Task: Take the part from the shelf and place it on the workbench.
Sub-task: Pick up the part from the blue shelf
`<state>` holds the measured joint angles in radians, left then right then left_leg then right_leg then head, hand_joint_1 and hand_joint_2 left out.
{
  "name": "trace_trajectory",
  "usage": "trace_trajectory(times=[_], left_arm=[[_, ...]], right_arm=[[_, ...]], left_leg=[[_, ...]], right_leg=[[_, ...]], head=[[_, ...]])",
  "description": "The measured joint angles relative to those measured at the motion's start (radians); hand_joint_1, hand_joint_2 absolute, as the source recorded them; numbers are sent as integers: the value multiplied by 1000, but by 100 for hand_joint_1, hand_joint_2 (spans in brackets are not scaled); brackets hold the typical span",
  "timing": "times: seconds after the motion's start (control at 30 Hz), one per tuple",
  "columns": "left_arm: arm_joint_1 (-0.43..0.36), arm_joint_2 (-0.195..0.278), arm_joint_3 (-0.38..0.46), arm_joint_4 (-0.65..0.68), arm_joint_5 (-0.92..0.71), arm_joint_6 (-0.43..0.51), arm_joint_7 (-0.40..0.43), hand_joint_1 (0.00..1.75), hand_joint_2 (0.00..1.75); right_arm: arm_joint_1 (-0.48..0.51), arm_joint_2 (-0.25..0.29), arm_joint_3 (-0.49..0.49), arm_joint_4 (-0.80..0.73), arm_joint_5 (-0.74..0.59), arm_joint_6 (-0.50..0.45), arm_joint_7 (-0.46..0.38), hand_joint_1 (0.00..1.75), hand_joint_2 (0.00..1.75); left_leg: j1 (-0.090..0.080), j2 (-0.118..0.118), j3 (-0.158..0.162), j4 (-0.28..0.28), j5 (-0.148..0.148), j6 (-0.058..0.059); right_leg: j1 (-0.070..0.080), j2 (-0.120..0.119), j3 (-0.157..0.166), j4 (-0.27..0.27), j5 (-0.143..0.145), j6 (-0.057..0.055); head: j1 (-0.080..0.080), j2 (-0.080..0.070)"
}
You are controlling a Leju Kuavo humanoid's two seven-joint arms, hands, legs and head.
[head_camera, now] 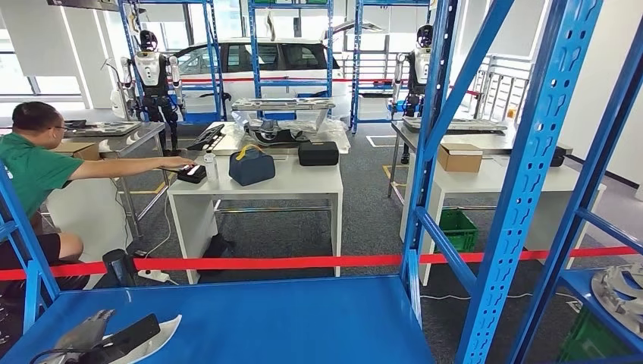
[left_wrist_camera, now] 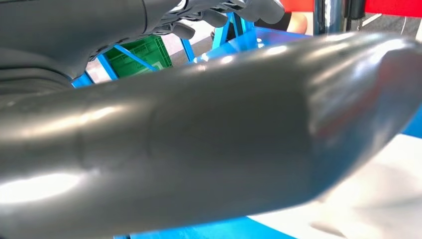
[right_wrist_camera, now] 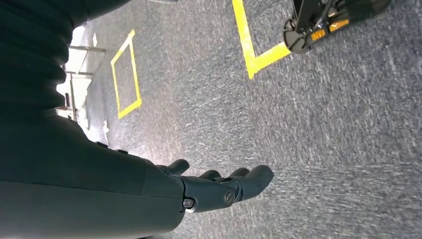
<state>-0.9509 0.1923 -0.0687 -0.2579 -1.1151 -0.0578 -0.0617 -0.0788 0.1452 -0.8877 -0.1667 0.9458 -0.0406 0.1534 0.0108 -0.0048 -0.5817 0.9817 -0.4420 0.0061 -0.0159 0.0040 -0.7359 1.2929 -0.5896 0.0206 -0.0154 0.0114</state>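
Big blue shelf (head_camera: pixel 303 318) ran across the bottom of the head view, and there at its lower left lay the part (head_camera: pixel 155 339), white, flat on the shelf deck. The left hand (head_camera: pixel 87 331) sat right on it at the bottom left corner; whether the fingers were closed round it could not be told. Up close in the left wrist view, the part (left_wrist_camera: pixel 214 144) was a white surface at the lower right. In the right wrist view, the right hand (right_wrist_camera: pixel 219 186) hung over grey carpet (right_wrist_camera: pixel 323 124), fingers apart, holding nothing.
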Motion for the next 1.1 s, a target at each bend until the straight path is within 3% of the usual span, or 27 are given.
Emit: trace_trajectory(times=[0.03,0.07,0.13,0.17,0.3,0.5,0.63,0.8,0.97,1.1], left_arm=[[2,0,0,1,0,0,0,0,0],[3,0,0,1,1,0,0,0,0],[3,0,0,1,5,1,0,0,0],[2,1,0,1,7,2,0,0,0],[1,1,0,-1,16,4,-18,0,0],[-8,0,1,-3,35,-3,-46,0,0],[-8,0,3,-3,45,-7,-47,0,175],[-8,0,47,-3,150,-64,-97,0,175],[-8,9,149,-3,302,-210,-194,0,175],[-7,30,197,-3,319,-308,-204,0,175]], right_arm=[[1,0,-1,0,0,0,0,0,175],[2,0,-2,0,1,0,0,0,175],[2,1,-4,0,2,0,-1,0,175],[2,2,-4,1,3,1,-1,0,175],[3,5,-9,2,4,1,-1,0,175],[2,6,-14,2,5,1,-5,0,175],[3,6,-15,2,5,1,-5,0,175],[3,6,-15,2,6,1,-5,0,175],[3,6,-15,2,8,3,-5,0,175],[3,6,-16,2,12,4,-4,0,175]], left_leg=[[1,-1,2,4,-5,-4],[4,-2,4,10,-11,-9],[7,-3,5,28,-29,-25],[7,-3,4,37,-37,-33],[4,-6,14,35,-45,-56],[2,-6,35,15,-41,-38],[3,-4,37,8,-43,-39],[6,-4,38,6,-43,-68],[6,-4,39,7,-44,-68],[5,-5,39,9,-44,-67]], right_leg=[[-2,0,-8,1,16,2],[-5,0,5,-37,48,3],[-9,-1,61,-168,115,7],[-10,0,81,-209,127,4],[-8,4,97,-231,121,-21],[-11,12,107,-238,118,-31],[-6,12,107,-238,115,-37],[-3,11,109,-238,114,-38],[-4,11,115,-243,115,-36],[-5,11,118,-247,117,-34]], head=[[0,0],[0,0],[0,0],[0,0],[-3,0],[-7,0],[-7,0],[-7,0],[-7,0],[-7,0]])
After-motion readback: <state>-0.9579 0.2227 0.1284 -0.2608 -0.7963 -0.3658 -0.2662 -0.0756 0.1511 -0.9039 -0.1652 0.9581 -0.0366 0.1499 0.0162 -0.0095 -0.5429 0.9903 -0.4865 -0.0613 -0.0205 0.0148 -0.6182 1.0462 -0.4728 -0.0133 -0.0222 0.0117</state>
